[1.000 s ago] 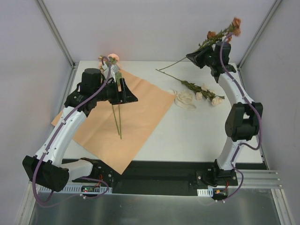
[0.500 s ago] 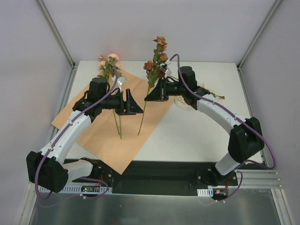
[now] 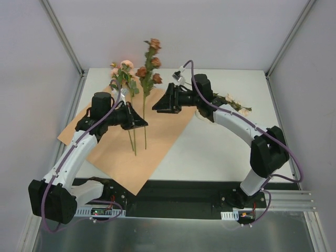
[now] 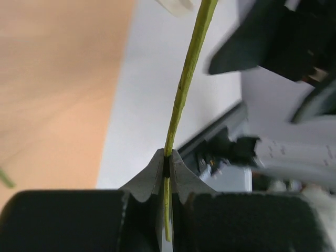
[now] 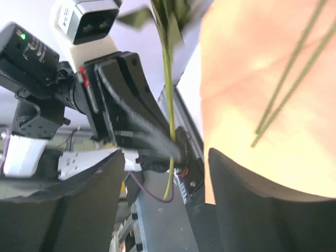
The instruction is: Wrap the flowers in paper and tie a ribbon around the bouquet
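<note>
**Top external view: rust sprig swapped from the right arm to the left**

Biggest thing first: the tabletop [image 3: 226,147] is covered on its left side by the paper [image 3: 163,128], which is spread flat with the orange-tan face up. A second ago the rust-brown sprig [image 3: 149,60] was being held up over the far right corner by the right arm. Now it's been carried across and is stood upright above the paper. It's just beside the pink and peach flowers [image 3: 124,69], whose stems are laid on the sheet. A pale bunch [image 3: 232,101] is left on the bare tabletop behind the right arm, apart from the paper.

In the left wrist view, the left fingers [image 4: 151,176] are seen clamped together on the thin green stem [image 4: 184,89]. The right fingers [image 5: 79,210] are spread apart with the stem just beyond their tips, so the grip has been handed over. Judged from that, gathering is only partly done: the pale bunch is yet to be fetched, and no wrapping or tying looks started.
</note>
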### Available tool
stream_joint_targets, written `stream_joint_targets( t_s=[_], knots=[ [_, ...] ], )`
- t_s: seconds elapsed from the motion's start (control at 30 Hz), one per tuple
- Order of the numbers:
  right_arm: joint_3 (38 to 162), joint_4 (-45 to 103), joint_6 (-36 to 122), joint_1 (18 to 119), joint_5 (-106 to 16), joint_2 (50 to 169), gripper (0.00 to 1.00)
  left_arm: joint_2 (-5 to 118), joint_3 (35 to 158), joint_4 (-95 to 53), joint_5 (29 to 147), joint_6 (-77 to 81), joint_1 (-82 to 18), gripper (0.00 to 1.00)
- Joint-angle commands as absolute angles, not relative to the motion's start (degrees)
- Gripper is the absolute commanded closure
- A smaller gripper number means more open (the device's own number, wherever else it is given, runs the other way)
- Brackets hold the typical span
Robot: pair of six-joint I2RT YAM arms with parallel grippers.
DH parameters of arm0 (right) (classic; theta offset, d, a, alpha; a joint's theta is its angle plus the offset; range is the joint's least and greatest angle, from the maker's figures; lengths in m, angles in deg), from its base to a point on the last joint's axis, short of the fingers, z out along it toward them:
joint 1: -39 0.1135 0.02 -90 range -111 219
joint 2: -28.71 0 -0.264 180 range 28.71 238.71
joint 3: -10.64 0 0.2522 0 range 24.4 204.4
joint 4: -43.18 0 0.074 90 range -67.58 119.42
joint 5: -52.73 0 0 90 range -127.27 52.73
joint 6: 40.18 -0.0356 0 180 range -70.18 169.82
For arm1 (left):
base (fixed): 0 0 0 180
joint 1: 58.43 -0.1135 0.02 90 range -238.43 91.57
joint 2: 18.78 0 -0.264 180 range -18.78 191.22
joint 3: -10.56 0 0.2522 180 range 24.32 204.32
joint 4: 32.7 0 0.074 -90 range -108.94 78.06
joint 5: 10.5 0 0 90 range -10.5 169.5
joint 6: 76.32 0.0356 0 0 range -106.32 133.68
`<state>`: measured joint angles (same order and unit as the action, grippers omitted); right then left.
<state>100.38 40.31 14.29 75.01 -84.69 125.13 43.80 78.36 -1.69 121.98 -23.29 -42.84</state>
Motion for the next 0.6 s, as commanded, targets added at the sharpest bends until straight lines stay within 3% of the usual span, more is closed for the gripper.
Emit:
stream_joint_targets(
  t_s=[0.0, 0.23, 0.57],
  knots=[
    [101.31, 30.94, 17.99, 69.07, -75.62, 122.31, 0.27, 40.73, 74.08, 4.43, 107.75, -22.36, -51.39, 1.00],
    [95.15, 27.49, 20.91, 61.07, -76.20, 121.69, 0.26, 44.05, 73.36, 7.95, 93.59, -14.64, -57.38, 1.00],
    [95.15, 27.48, 22.49, 59.56, -77.88, 125.65, 0.26, 59.60, 73.10, 5.41, 88.90, -7.77, -57.73, 1.00]
  ],
)
